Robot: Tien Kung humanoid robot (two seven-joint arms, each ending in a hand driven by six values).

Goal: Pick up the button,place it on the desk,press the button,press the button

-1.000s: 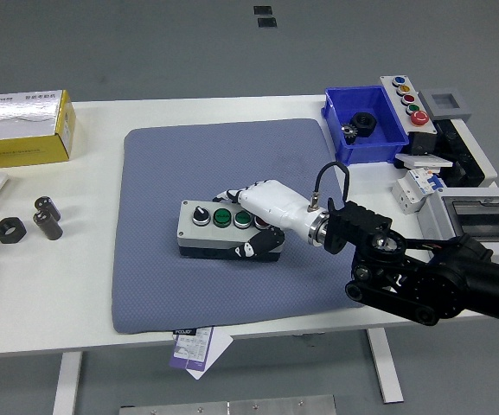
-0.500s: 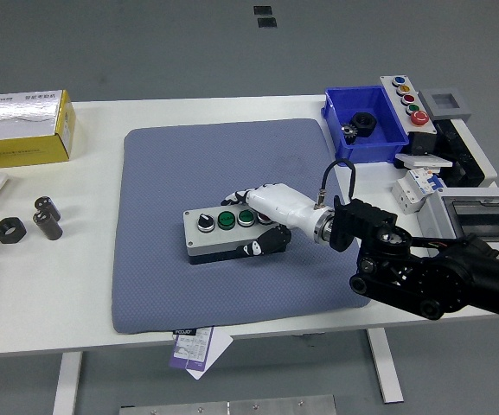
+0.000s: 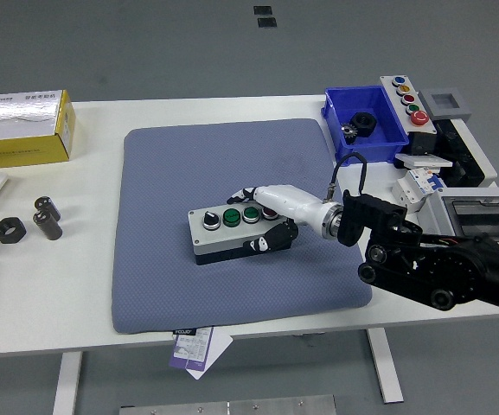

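Right hand point(image 3: 271, 216) clamped on right end of grey button box point(image 3: 232, 232), resting on blue mat point(image 3: 163, 190) over the counter point(image 3: 93, 320); best to release gently before pressing green buttons point(image 3: 239, 215) straight down.

1. Right hand point(image 3: 271, 212), white-shelled, closed around the right end of the grey button box point(image 3: 232, 232).
2. Blue-grey mat point(image 3: 171, 173) beneath hand and box.
3. Blue bin point(image 3: 366, 143) beyond the hand, on the white table point(image 3: 85, 285).
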